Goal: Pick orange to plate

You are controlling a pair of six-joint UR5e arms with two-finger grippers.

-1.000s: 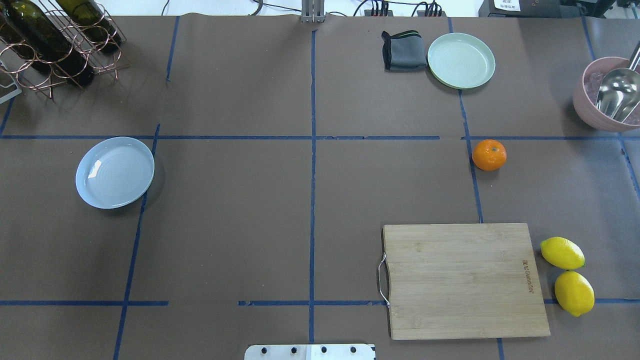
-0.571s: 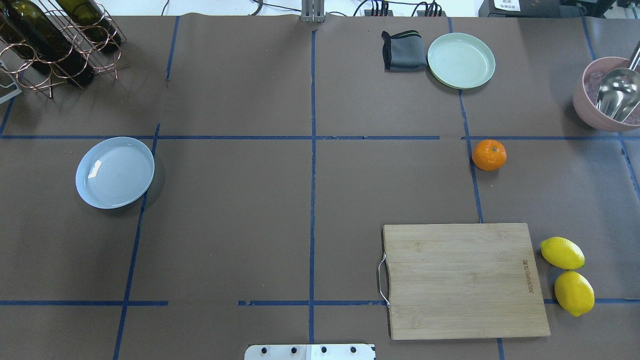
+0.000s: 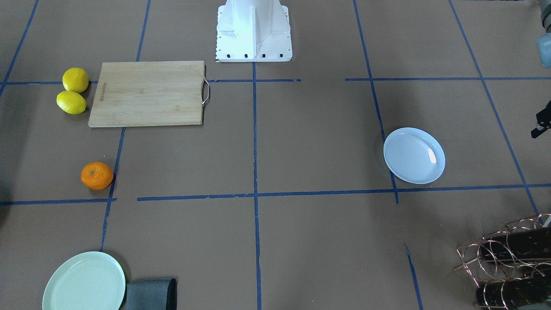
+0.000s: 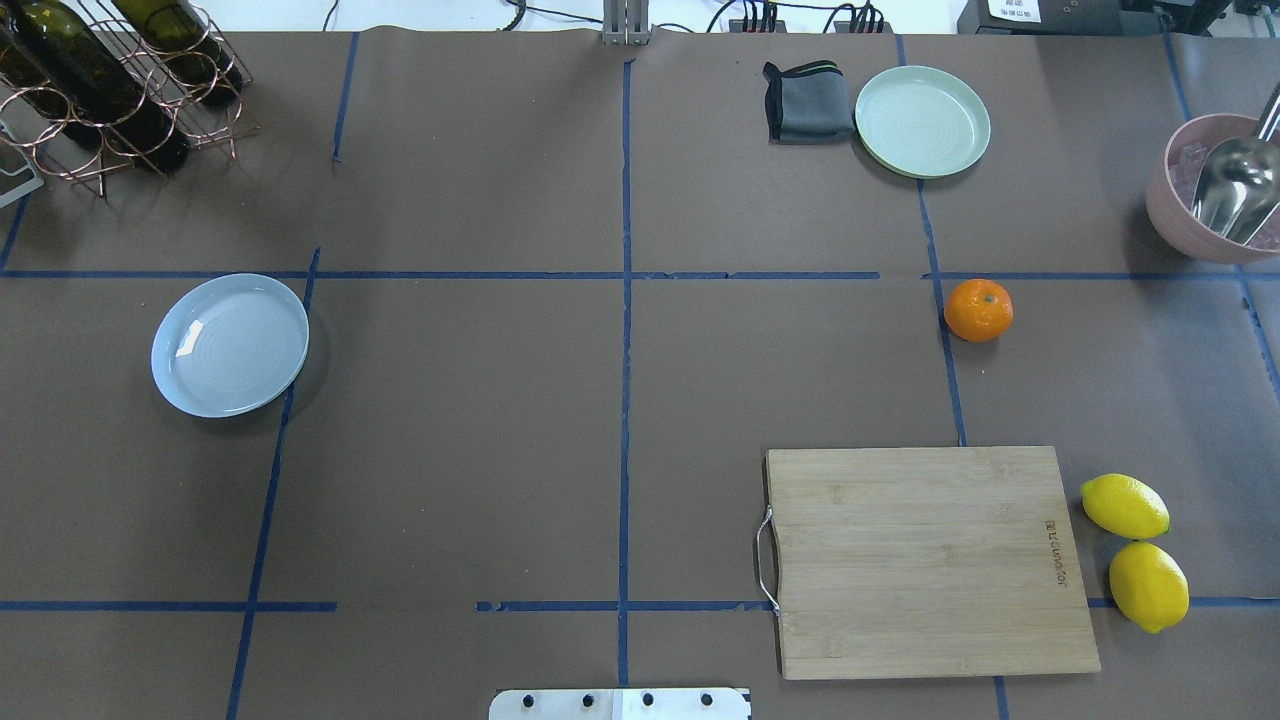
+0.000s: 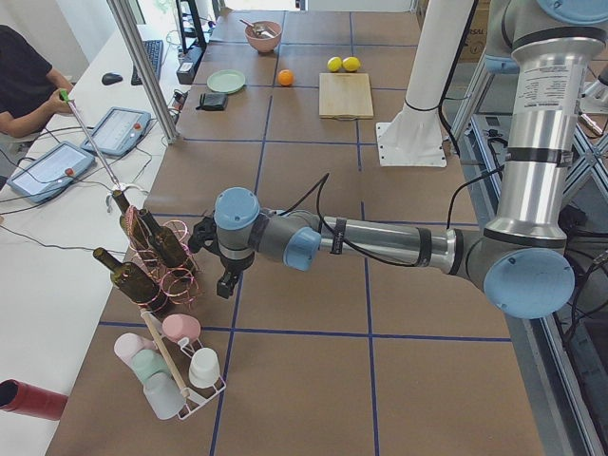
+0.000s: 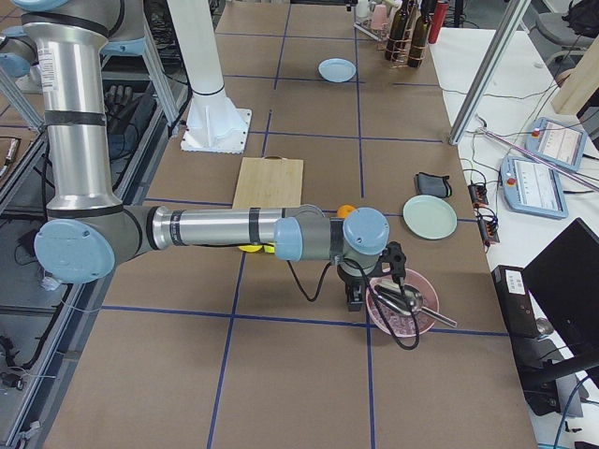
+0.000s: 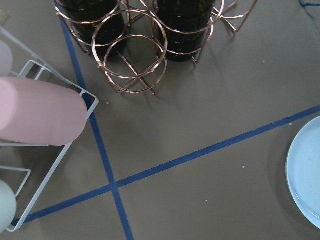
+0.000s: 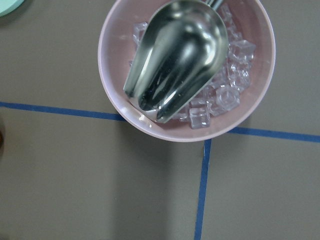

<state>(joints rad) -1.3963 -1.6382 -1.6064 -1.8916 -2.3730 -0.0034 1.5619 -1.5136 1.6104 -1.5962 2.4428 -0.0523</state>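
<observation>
The orange rests on the brown table at the right, beside a blue tape line; it also shows in the front view. Far off on the left lies the pale bluish-white plate, bare, with its edge in the left wrist view. My left gripper hangs near the wine rack, left of the plate. The right gripper hovers by the pink bowl, right of the orange. Neither wrist view shows fingers, but both grippers are open.
A pink bowl of ice cubes holds a metal scoop. A mint-green plate and grey cloth lie at the back. The cutting board and two lemons sit near the front right. Wine rack stands back left.
</observation>
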